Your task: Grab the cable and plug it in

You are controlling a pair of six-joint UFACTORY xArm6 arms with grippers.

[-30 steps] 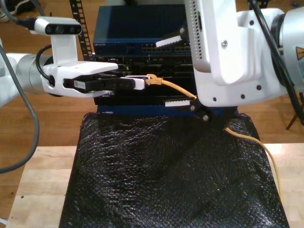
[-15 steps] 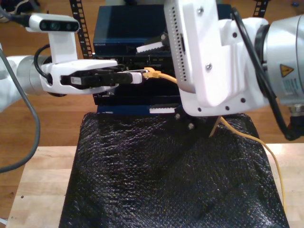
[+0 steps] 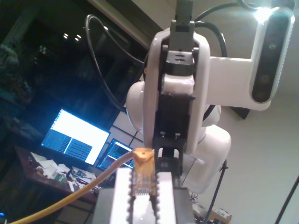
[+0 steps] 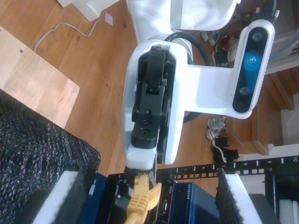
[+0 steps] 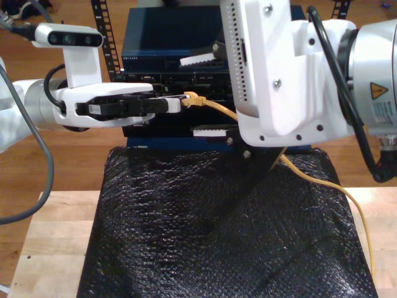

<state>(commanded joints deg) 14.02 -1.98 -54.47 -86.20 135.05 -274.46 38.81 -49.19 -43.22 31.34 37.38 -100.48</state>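
Note:
The orange-yellow cable (image 5: 217, 108) runs from the exterior view's right, behind the big white arm, to its plug (image 5: 195, 98) in front of the rack. My first gripper (image 5: 175, 103), reaching in from the exterior view's left, is shut on the plug (image 3: 142, 172) between its white pads (image 3: 120, 196). My second gripper (image 5: 193, 97) is open wide, one toothed finger (image 5: 200, 60) above the plug and one (image 5: 211, 131) below it, not touching. In the second wrist view the plug (image 4: 140, 201) hangs from my first gripper (image 4: 140, 164), between my second gripper's spread pads (image 4: 60, 198).
A dark rack of network gear with a blue switch (image 5: 167, 43) stands right behind the plug. A black textured mat (image 5: 217, 236) covers the wooden table (image 5: 56, 248) in front. The second arm's white body (image 5: 291, 68) hides the rack's side at the exterior view's right.
My second arm has swung toward the exterior view's left and up, its open fingers now bracketing the plug. My first gripper has risen a little with the plug.

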